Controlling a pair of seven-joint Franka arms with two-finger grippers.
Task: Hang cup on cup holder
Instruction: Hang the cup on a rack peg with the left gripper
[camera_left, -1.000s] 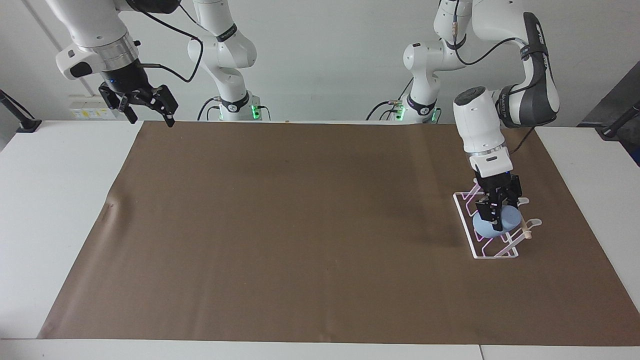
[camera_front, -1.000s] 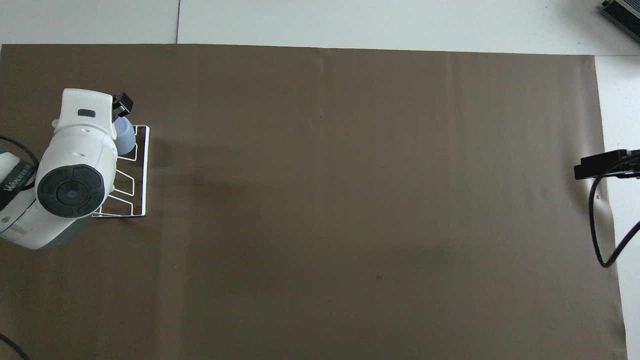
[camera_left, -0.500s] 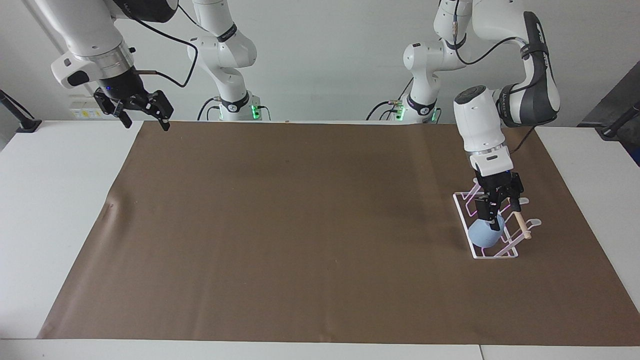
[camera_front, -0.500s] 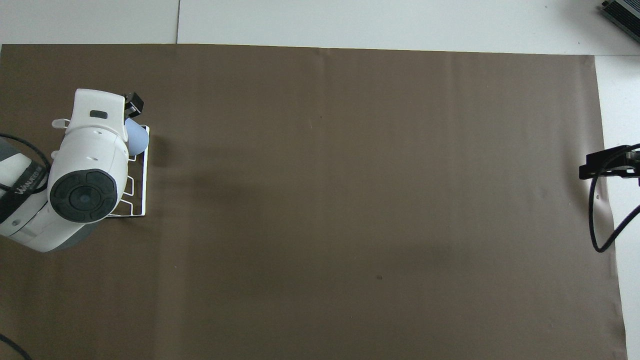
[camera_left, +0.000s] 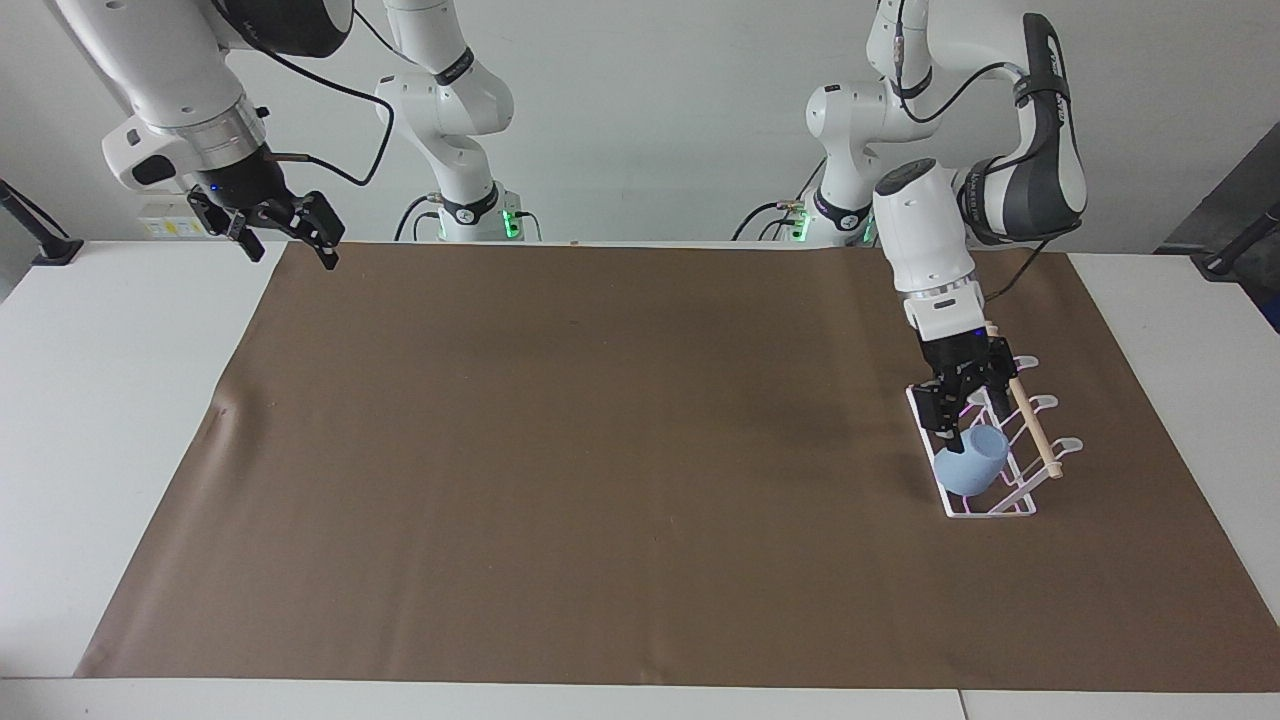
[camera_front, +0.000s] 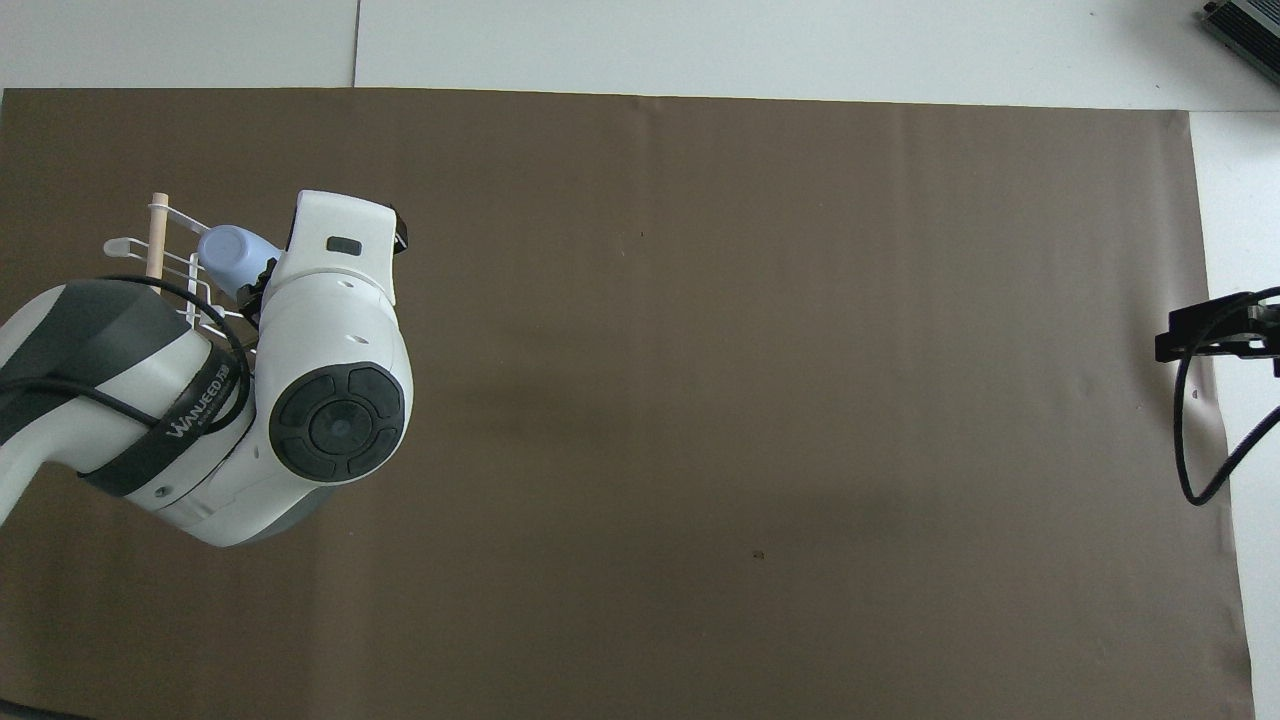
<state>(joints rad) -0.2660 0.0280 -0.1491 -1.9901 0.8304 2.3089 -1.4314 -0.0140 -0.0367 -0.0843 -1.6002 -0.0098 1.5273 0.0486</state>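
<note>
The cup (camera_left: 972, 466) sits tilted on the cup holder (camera_left: 985, 510) at its end farthest from the robots, just below the left gripper (camera_left: 958, 400), jaws released; right gripper (camera_left: 283, 222) waits, jaws spread.

Even, diffuse light falls from above on my table, bright without harshness. The brown mat (camera_left: 640, 460) is matte and gives no glare; faint broad darker patches lie across its middle, soft-edged shadows of my arms. A soft shadow sits on the mat beside the cup holder (camera_left: 985, 470), toward my right arm's end, and my left gripper (camera_left: 958, 400) casts only a blurred one. The white table (camera_left: 100, 400) margins read bright but not blown out. Green indicator lights glow at my arm bases. Both views are sharp throughout. In the overhead view my left arm's wrist housing (camera_front: 330, 400) looms large, but stays in focus.
</note>
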